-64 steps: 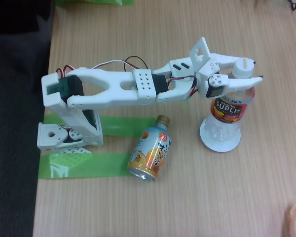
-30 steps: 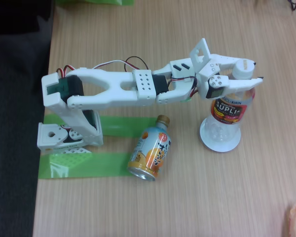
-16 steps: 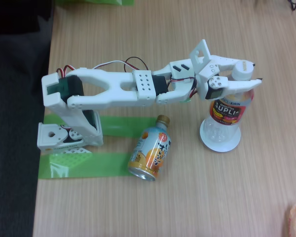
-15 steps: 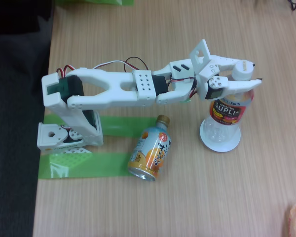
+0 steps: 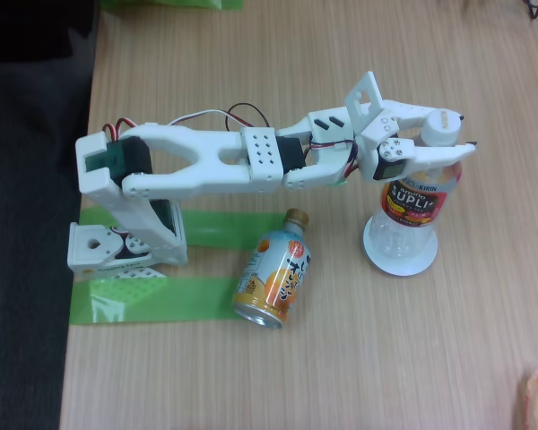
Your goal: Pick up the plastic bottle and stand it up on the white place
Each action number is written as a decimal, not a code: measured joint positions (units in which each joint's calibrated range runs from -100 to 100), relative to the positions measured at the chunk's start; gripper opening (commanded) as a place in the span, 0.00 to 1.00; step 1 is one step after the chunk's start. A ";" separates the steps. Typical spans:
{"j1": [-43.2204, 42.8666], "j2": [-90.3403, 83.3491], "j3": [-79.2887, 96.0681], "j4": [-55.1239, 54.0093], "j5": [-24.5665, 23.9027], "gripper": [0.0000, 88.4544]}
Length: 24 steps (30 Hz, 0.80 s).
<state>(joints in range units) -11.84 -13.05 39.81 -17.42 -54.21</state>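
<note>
The plastic bottle (image 5: 411, 199), clear with a white cap and a red-orange "SUPLI" label, stands upright on the white place (image 5: 400, 260), a small round dish at the right of the fixed view. My gripper (image 5: 468, 131) reaches in from the left at the bottle's top. Its jaws lie on either side of the cap and neck, and a narrow gap shows beside the cap. The lower finger (image 5: 444, 152) crosses over the bottle's shoulder.
An orange-and-blue metal bottle-can (image 5: 273, 271) with a gold cap lies on its side between the arm's base (image 5: 117, 246) and the dish. Green tape strips (image 5: 152, 300) mark the table near the base. The table's left edge drops to dark floor.
The jaws have not spread, the lower finger staying in place. The bottle's top has shifted a touch and it stays upright on the dish. The arm has barely moved.
</note>
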 measured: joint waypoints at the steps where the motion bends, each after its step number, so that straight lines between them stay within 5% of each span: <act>1: 0.00 0.00 0.00 0.00 0.00 0.05; 24: 0.00 0.00 0.00 0.00 -1.89 0.05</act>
<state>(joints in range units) -11.84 -13.05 39.81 -17.42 -56.10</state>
